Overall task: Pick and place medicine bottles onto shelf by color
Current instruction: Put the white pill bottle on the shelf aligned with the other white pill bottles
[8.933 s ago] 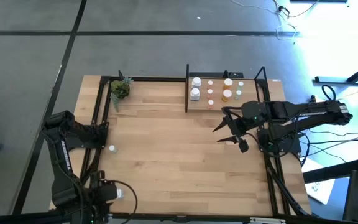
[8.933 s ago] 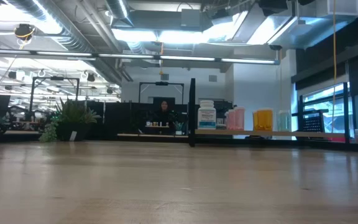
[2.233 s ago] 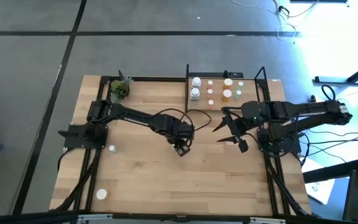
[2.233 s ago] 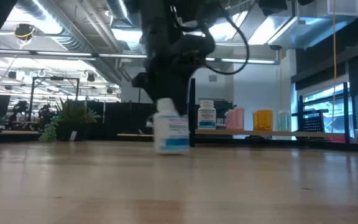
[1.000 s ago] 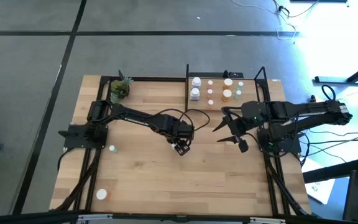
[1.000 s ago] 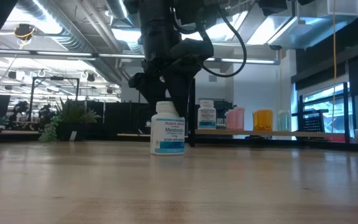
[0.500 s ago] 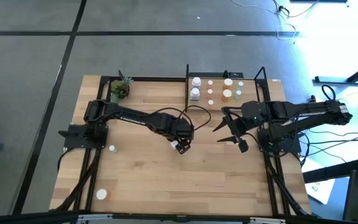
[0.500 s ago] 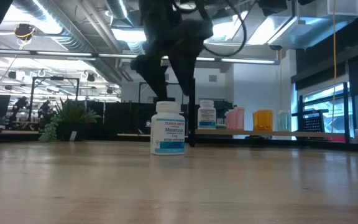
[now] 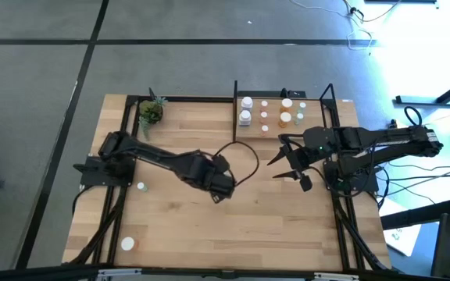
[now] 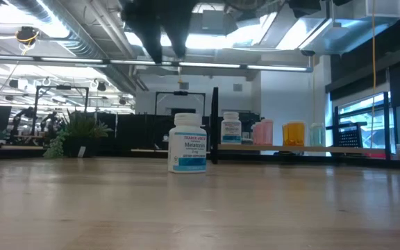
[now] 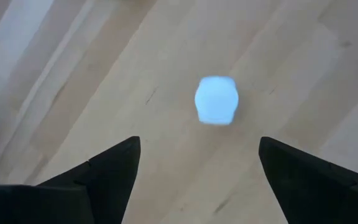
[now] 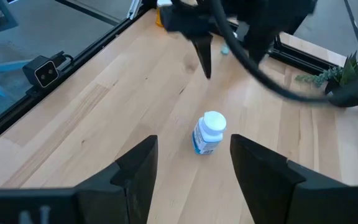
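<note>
Spread wide, both fingers (image 11: 114,171) of the left gripper (image 9: 219,190), nothing between them; positioned above mid-table, directly over a white-capped medicine bottle (image 10: 187,143), clear of its cap as seen from the low view; same bottle seen from above in the left wrist view as a pale round cap (image 11: 216,100) between and beyond the two finger tips; upright on the table (image 9: 186,226), blue-and-white label facing the low camera; not held, not touched

Parted likewise, the right gripper (image 9: 291,165), empty, hanging near the table's right side just in front of the shelf (image 9: 281,125); its wrist view looking across at the standing bottle (image 12: 207,132) with the left arm's dark fingers above it

Nearest the table's front-left corner, one loose white-capped orange bottle (image 9: 127,243), upright; farther in, beside the left arm's base, a small pale green bottle (image 9: 141,186); both well apart from the shelf

Farther back, on the shelf between its black posts: two larger white bottles (image 9: 245,110) at the left end, then small pinkish ones (image 9: 264,115), two orange ones (image 9: 286,119), two pale green ones (image 9: 299,119); low view confirming white, pink, orange and pale bottles in a row on the board (image 10: 304,148)

At the far-left corner, a small green potted plant (image 9: 151,111)
</note>
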### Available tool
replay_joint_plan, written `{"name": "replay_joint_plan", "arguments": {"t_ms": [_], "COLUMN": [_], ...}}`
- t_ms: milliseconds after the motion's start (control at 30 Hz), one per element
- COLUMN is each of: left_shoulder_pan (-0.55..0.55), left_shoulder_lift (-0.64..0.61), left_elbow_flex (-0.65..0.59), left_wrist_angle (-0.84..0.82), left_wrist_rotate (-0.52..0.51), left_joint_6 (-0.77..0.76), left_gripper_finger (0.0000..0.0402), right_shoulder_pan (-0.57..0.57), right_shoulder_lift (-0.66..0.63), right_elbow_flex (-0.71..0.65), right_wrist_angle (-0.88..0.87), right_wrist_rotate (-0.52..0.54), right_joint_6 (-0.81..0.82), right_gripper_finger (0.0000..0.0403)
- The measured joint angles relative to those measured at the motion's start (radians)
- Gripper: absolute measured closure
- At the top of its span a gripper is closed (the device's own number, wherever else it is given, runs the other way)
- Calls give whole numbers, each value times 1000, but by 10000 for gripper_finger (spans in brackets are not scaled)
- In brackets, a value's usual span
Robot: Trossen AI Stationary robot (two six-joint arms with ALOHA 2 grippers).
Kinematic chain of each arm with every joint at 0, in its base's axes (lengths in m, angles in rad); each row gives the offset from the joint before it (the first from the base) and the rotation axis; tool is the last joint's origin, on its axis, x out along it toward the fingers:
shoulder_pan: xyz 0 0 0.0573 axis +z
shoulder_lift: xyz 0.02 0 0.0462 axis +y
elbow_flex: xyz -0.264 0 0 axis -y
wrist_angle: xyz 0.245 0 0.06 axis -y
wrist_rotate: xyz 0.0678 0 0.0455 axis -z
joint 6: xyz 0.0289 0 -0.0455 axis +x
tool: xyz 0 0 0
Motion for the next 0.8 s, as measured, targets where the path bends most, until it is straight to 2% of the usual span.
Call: {"name": "replay_joint_plan", "arguments": {"t_ms": [333,733,800], "left_shoulder_pan": [-116,-248,-278], "left_shoulder_lift": [-61,-74,-74], "left_elbow_flex": [0,1,1], "left_wrist_angle": [-45,-46,-46], "left_wrist_rotate": [-57,-59,-88], "left_joint_6": [-244,-435,-479], "left_gripper_finger": [80,80,80], "right_shoulder_pan": [0,-27,-28], "right_shoulder_lift": [0,0,0], "right_elbow_flex": [0,0,0], "right_wrist_angle": [0,11,11], "right_wrist_rotate": [0,-20,-14], "right_joint_6": [0,0,0], "right_gripper_finger": [198,198,198]}}
